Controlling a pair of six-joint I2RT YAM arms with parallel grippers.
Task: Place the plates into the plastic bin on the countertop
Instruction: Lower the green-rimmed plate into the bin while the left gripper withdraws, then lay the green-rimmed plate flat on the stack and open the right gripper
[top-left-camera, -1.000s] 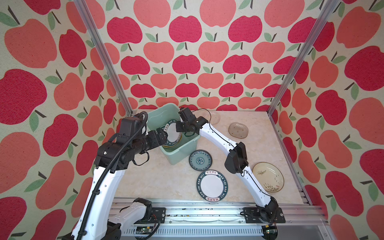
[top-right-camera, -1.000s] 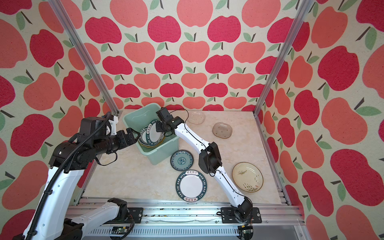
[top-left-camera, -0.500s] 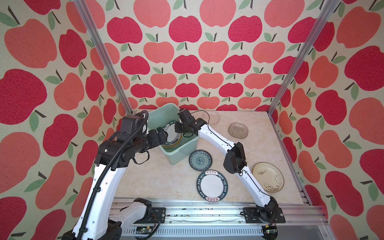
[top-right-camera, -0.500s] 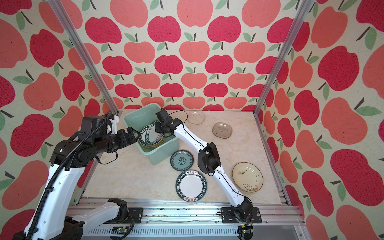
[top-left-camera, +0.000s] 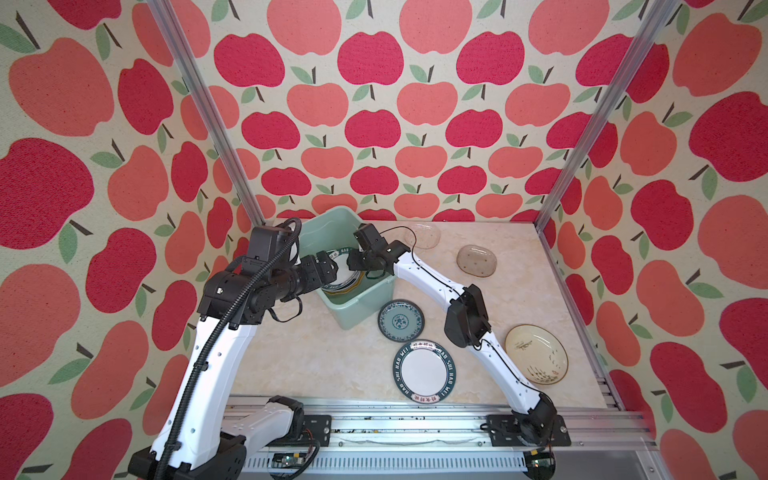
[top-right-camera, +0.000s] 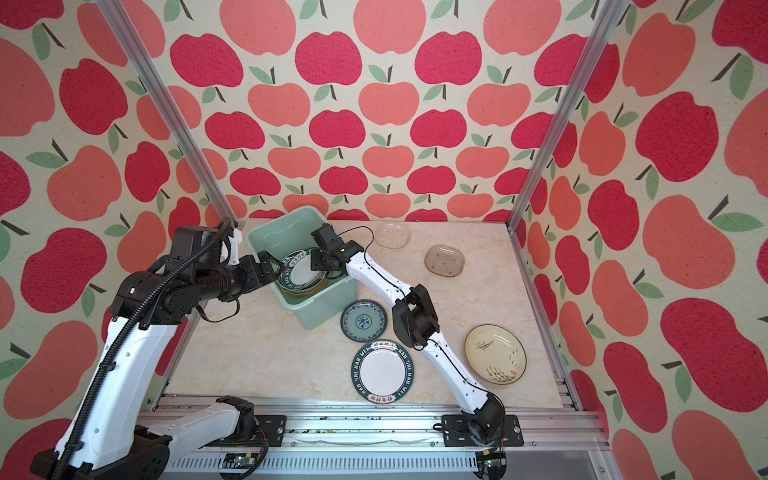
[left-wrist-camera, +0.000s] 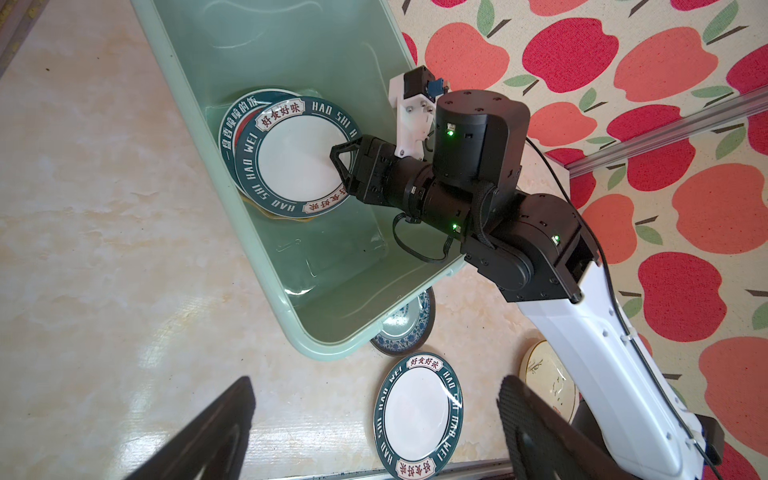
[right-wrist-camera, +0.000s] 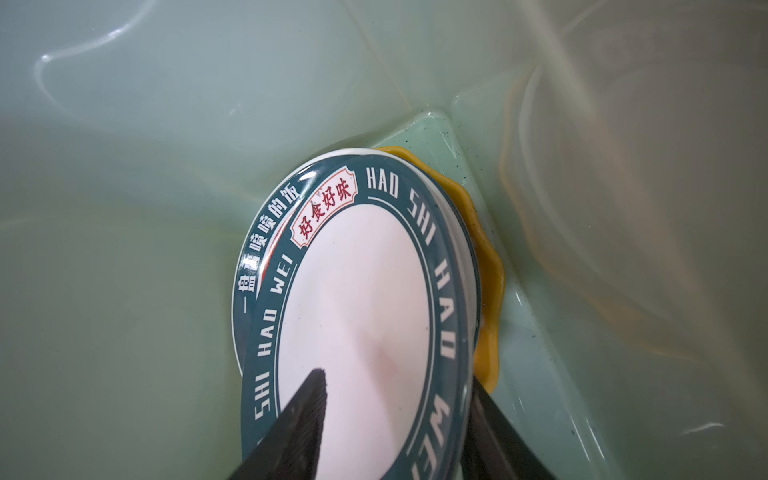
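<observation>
tabletop (top-left-camera: 316, 357) carries five loose plates: one teal plate (top-left-camera: 400, 321), one lettered white plate (top-left-camera: 424, 372), one cream plate (top-left-camera: 536, 354), two glass ovals (top-left-camera: 476, 260) (top-left-camera: 424, 235). plastic bin (top-left-camera: 357, 307) at the back left shows three more: top lettered plate (right-wrist-camera: 357, 299) on a second lettered plate (right-wrist-camera: 266, 232) on a yellow scalloped plate (right-wrist-camera: 490, 291), mostly hidden. right claw (right-wrist-camera: 397, 378) stands half parted around the top rim, gripping nothing. left claw (left-wrist-camera: 374, 382) gapes empty at the bin's rim.

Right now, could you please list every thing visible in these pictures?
plastic bin: one, pale green, back left of countertop
lettered plates: three, white with teal rims; two stacked in bin, one on countertop front
yellow plate: one, under the stack in bin
patterned plate: one, teal, beside bin
cream plate: one, front right
glass dishes: two, clear and smoky, at back
left gripper: black, open, at bin's left side
right gripper: black, open, over lettered plates in bin
</observation>
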